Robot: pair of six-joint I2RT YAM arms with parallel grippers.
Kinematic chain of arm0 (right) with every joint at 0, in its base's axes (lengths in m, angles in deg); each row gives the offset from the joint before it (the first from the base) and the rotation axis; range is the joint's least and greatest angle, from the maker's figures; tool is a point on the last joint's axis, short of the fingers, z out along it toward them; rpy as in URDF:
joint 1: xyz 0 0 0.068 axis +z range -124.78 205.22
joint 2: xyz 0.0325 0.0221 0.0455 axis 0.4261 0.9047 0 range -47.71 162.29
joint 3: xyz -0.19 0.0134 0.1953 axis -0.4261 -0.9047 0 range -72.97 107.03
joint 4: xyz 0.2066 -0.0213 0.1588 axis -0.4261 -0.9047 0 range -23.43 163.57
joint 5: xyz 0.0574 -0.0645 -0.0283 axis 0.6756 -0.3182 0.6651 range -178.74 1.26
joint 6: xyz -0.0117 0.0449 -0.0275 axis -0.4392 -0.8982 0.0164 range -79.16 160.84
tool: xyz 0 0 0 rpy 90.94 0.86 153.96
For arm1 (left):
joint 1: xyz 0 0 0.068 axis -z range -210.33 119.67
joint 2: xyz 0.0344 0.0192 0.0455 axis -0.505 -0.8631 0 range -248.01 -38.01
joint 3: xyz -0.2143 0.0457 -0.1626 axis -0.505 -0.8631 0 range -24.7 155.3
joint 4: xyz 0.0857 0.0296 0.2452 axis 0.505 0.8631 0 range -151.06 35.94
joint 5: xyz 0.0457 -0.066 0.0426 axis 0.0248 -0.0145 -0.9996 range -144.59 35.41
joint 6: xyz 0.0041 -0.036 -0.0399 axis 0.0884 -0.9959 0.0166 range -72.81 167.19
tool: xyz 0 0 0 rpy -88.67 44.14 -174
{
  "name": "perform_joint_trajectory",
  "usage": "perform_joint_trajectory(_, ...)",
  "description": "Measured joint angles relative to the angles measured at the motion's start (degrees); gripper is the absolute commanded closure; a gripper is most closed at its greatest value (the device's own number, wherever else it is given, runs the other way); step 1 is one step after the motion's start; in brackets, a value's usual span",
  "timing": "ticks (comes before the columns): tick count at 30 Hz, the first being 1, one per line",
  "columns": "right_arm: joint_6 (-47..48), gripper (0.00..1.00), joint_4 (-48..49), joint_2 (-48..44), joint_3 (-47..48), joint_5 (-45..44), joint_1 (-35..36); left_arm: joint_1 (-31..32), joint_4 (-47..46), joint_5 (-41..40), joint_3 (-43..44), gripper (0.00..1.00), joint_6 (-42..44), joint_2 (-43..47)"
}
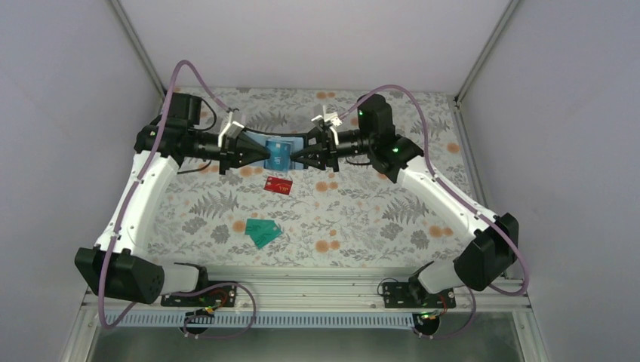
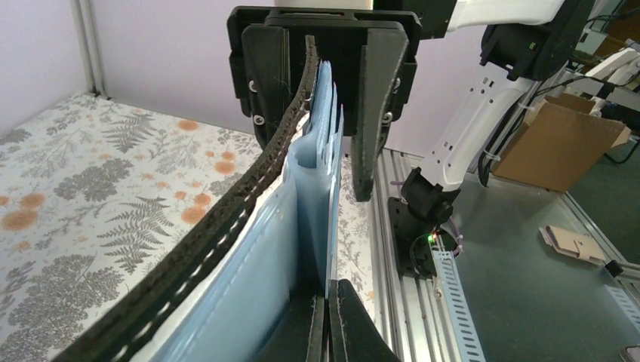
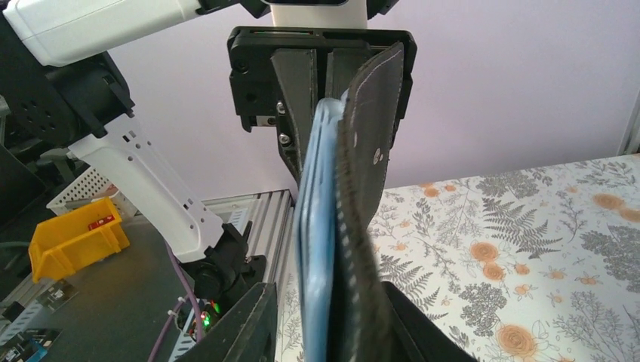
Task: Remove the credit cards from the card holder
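**A:** Two teal-green cards (image 1: 263,232) lie overlapped on the tabletop (image 1: 362,219), nearest the arm bases and well short of the card holder (image 2: 253,256). The red card (image 1: 278,185) lies between them and it. Three out, one to go?

**B:** So it looks. The card holder is held up above the far part of the tabletop, between the two claws. The blue card (image 1: 279,154) shows on its inner face.

**A:** How do the claws stand?

**B:** The left claw (image 2: 330,317) is pinched shut on the blue inner leaves at its end of the card holder. Whether the blue card's edge is caught in that pinch too cannot be told. The right claw (image 3: 328,290) straddles the opposite end with its jaws apart. The black cover leans on one jaw, and nothing is clamped there.

**A:** Then the step is drawing out the last card. What would do it well?

**B:** The left claw should act as the anchor and hold the card holder taut. The right claw would best close on the card alone, not on the cover or the pocket leaf beside it. It should then pull straight along the pocket, though the pictures do not show which way the pocket opens. A skewed pull would likely jam the card, or drag the card holder out of its single pinch.
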Motion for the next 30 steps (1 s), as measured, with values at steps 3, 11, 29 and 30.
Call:
perform_joint_trajectory(3, 0.0, 0.59, 0.7, -0.6, -0.7, 0.0, 0.0, -0.5, 0.1, 0.5, 0.0, 0.98, 0.0, 0.0)
perform_joint_trajectory(11, -1.1, 0.89, 2.4, -0.2, -1.0, 0.6, 0.0, -0.6, -0.3, 0.9, 0.0, 0.98, -0.4, 0.0)
perform_joint_trajectory(29, 0.4, 0.96, 2.2, 0.2, -1.1, 2.6, -0.4, -2.2, -4.0, 3.7, -1.5, 0.96, -4.6, 0.1)
perform_joint_trajectory(30, 0.5, 0.96, 2.1, 0.2, -1.1, 2.7, -0.4, -2.2, -4.5, 3.7, -1.7, 0.96, -5.1, 0.1)
